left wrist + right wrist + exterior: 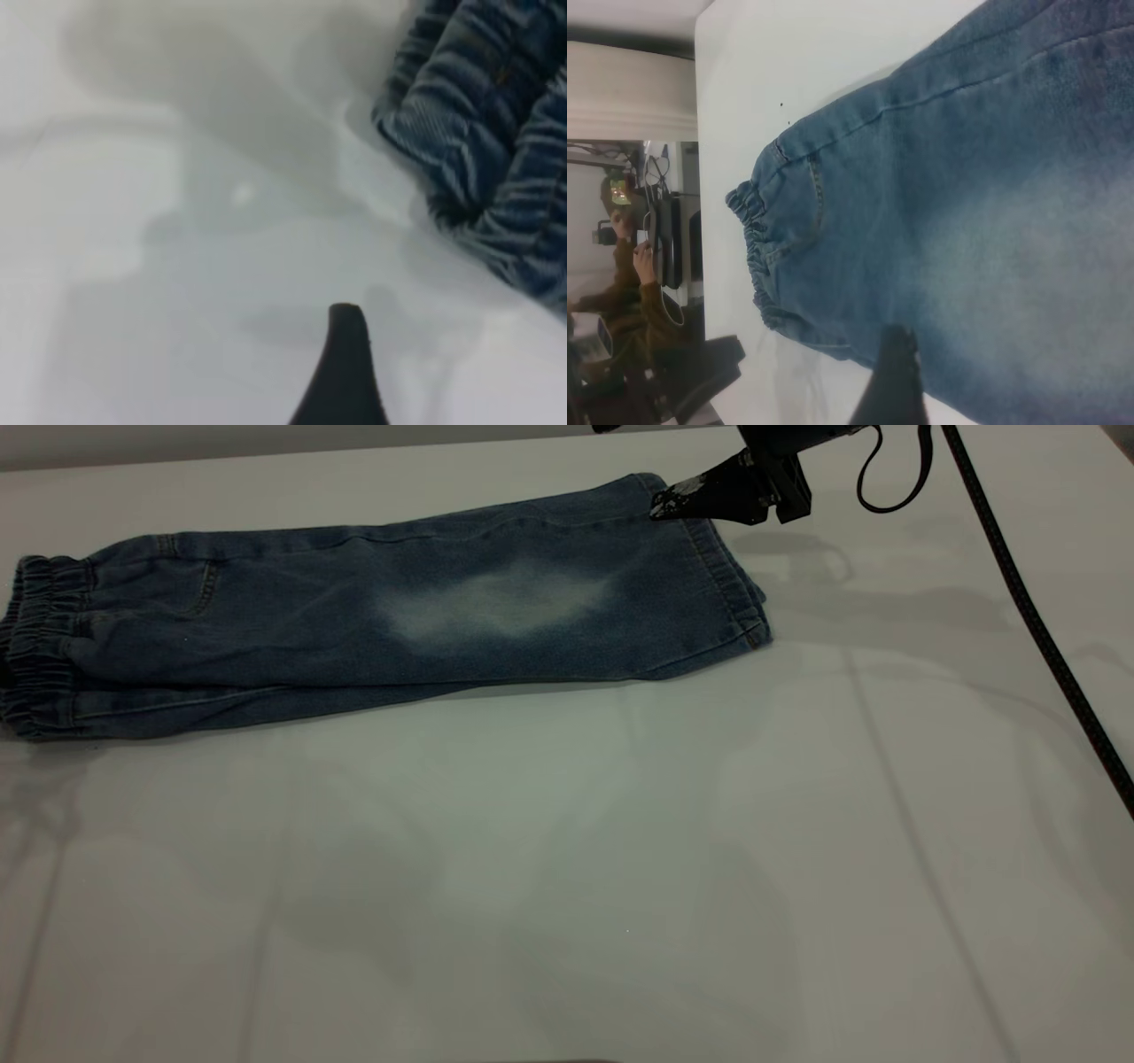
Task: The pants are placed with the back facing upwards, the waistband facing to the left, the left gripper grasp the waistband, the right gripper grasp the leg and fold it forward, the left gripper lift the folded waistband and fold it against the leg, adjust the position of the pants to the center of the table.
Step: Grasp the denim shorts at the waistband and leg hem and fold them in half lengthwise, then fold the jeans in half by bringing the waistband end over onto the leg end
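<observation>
The pants (372,629) lie flat at the back left of the table (567,868), doubled lengthwise. The leg (505,602) with the whitish faded oval is on top, its stitched hem (731,584) pointing right. The gathered waistband (40,646) is at the far left edge of the exterior view. My right gripper (663,506) hovers at the hem's far corner; its wrist view shows one finger (895,372) over the denim (992,221), open with nothing held. My left gripper (434,390) is outside the exterior view. It hangs open just above the bare table beside the waistband (487,142).
A black cable (1036,629) runs down the table's right side from the right arm. The table's back edge (354,452) lies just behind the pants. Beyond the table's left end, a seated person (629,266) and equipment show in the right wrist view.
</observation>
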Available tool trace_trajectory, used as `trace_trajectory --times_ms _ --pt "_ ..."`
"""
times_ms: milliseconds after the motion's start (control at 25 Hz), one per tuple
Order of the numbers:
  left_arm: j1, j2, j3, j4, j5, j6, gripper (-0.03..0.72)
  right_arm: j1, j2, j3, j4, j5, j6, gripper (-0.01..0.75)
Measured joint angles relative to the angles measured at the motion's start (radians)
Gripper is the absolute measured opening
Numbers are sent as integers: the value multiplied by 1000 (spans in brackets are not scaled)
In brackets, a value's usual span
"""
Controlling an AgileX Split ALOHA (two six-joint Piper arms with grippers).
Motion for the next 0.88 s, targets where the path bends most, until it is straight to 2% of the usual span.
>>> trace_trajectory --times_ms 640,880 --pt "0 147 -2 -48 -183 7 552 0 0 0 -26 3 0 549" --pt "0 203 -64 -8 -179 8 552 0 0 0 -26 3 0 549"
